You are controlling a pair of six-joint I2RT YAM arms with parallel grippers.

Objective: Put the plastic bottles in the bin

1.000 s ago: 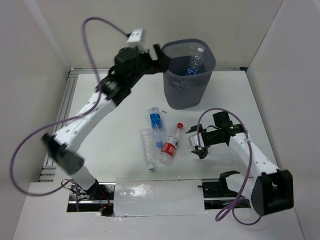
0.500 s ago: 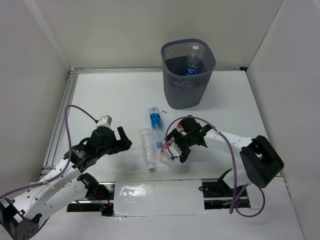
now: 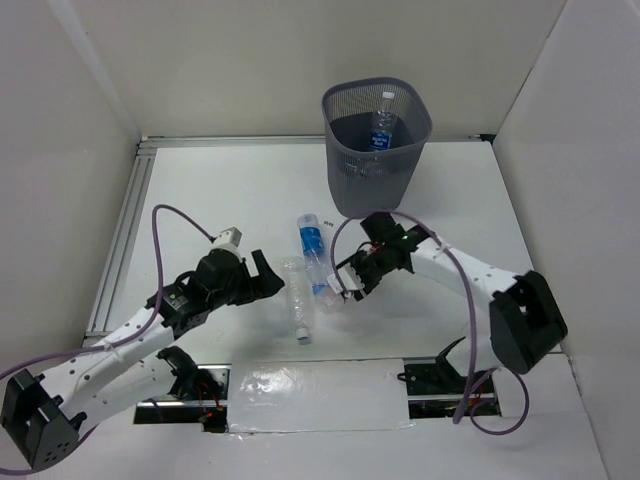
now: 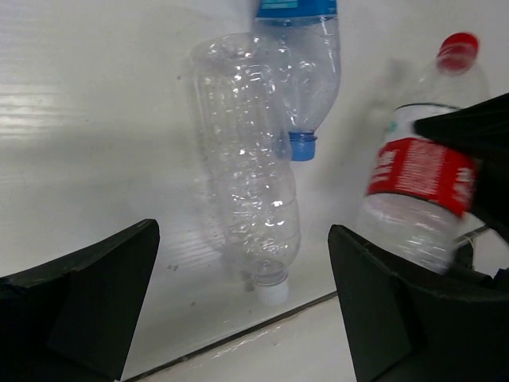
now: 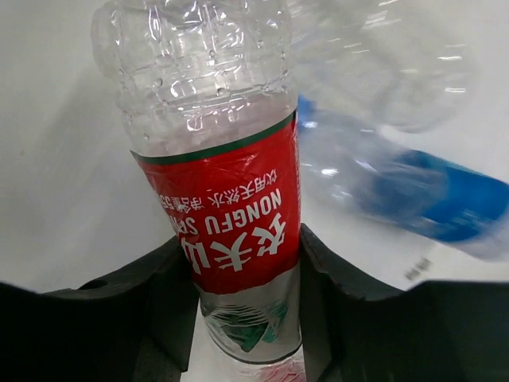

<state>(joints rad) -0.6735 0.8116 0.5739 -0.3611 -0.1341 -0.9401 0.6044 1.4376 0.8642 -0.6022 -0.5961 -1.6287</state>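
From above, the bin (image 3: 371, 192) stands upright at the far side of the white tabletop (image 3: 220, 185). One bottle with a blue label (image 3: 381, 126) is already inside it, leaning against the far wall with its cap up. Three more bottles are out on the tabletop, on the arms' side of the bin and a little to its left. The blue-labelled bottle (image 3: 311, 243) lies closest to the bin. The unlabelled bottle (image 3: 296, 297) lies just beyond it, farther from the bin. The red-labelled bottle (image 3: 331, 297) is beside both, caught in the right end effector (image 3: 352, 280). The left end effector (image 3: 263, 277) sits farther left of the bin, near the unlabelled bottle, spread wide with nothing in it.

The left wrist view shows the left end effector (image 4: 241, 235) released, both dark fingers (image 4: 87, 306) well apart on either side of the unlabelled bottle (image 4: 246, 167) without touching it. The blue-labelled bottle (image 4: 301, 72) lies against that one, its blue cap (image 4: 303, 147) pointing toward the camera. To the right stands the red-labelled bottle (image 4: 413, 179) with its red cap (image 4: 459, 49), blurred.

The right wrist view shows the right end effector (image 5: 242, 243) clenched on the red-labelled bottle (image 5: 231, 215), one finger (image 5: 163, 290) pressing each side of the label. Whether the bottle is off the tabletop cannot be told here.
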